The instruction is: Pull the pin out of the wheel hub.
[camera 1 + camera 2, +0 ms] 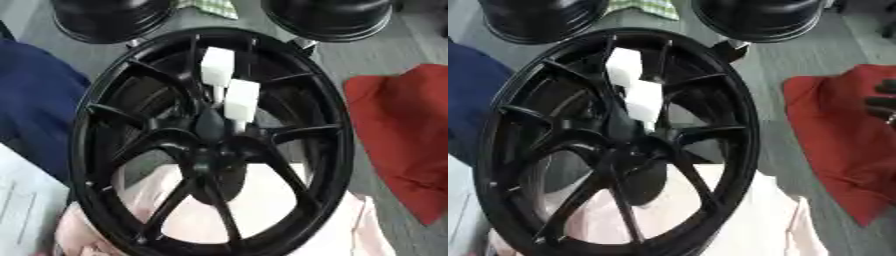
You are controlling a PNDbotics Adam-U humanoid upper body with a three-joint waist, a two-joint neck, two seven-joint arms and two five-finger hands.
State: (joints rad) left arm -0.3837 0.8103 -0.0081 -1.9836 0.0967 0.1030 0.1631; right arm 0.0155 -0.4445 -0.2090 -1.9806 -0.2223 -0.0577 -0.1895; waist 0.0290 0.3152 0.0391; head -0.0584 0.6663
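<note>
A black spoked wheel (210, 145) lies tilted in the middle, resting on a pale pink cloth (262, 200). Two white block-shaped pieces stand above its hub (210, 131): one (217, 66) higher up and one (241, 100) lower, right at the hub. A thin pale stem shows between them. Only a dark part of my right hand (883, 102) shows, at the right edge of the right eye view over the red cloth (842, 135), well away from the wheel. My left hand is in neither view.
Two more black wheels (109, 17) (332, 17) sit at the far edge, with a green checked cloth (208, 6) between them. A dark blue cloth (31, 100) lies to the left and white paper (22, 205) at the lower left.
</note>
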